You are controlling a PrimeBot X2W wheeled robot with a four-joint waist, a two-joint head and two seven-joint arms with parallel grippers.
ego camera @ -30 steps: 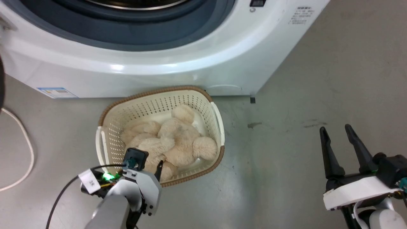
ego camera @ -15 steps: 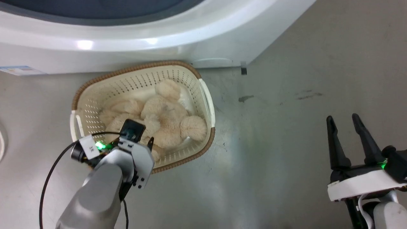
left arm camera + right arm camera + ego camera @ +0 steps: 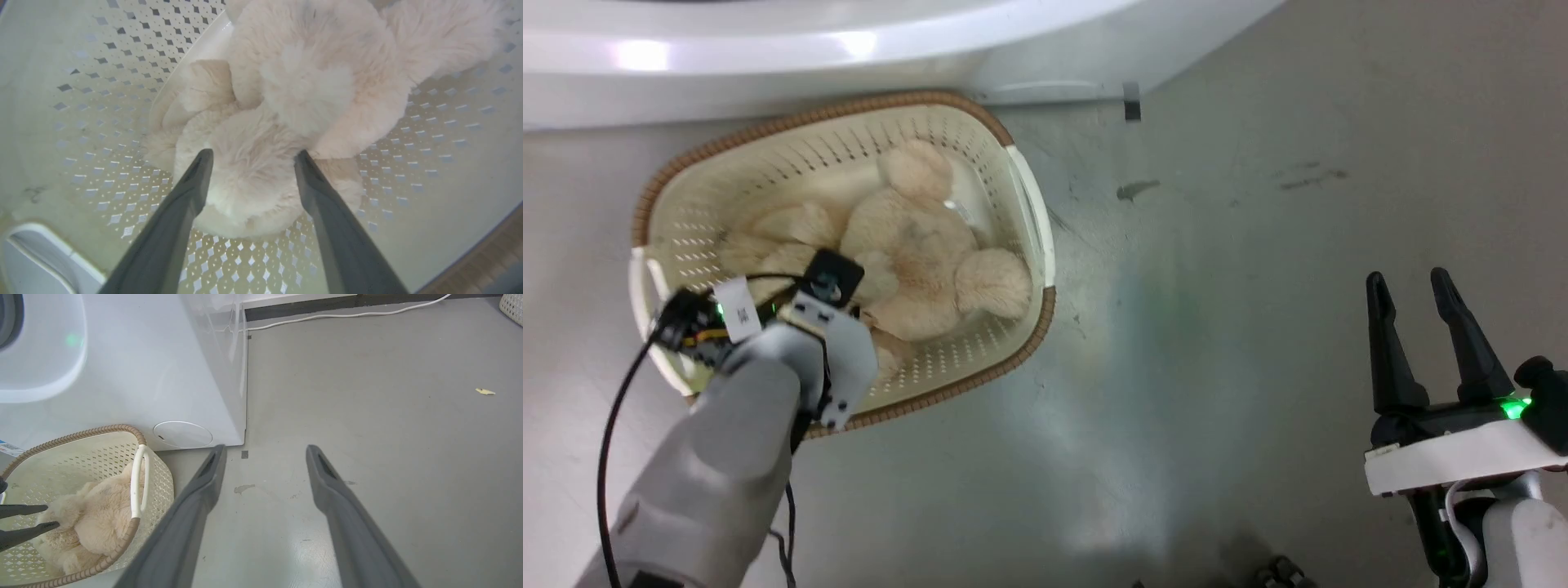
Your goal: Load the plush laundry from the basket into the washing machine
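Observation:
The plush laundry (image 3: 915, 245), a fluffy beige bear, lies in the cream perforated basket (image 3: 1029, 343) on the floor in front of the white washing machine (image 3: 849, 49). My left gripper (image 3: 254, 154) is down inside the basket (image 3: 102, 102), open, its two dark fingers straddling a round fluffy part of the plush (image 3: 310, 81). The right wrist view shows the left gripper (image 3: 52, 516) beside the plush (image 3: 98, 522). My right gripper (image 3: 1408, 278) stands open over bare floor, well to the right of the basket (image 3: 81, 433), with nothing between its fingers.
The washing machine's front corner (image 3: 143, 375) stands just behind the basket. A black cable (image 3: 613, 425) hangs from my left arm. Grey floor with a small stain (image 3: 1135, 190) stretches to the right. A white cord (image 3: 347, 314) runs along the far wall.
The head camera has tilted down, so the washer slid up toward the top of the picture. My left gripper has sunk deeper into the basket over the plush. The right gripper has stayed open.

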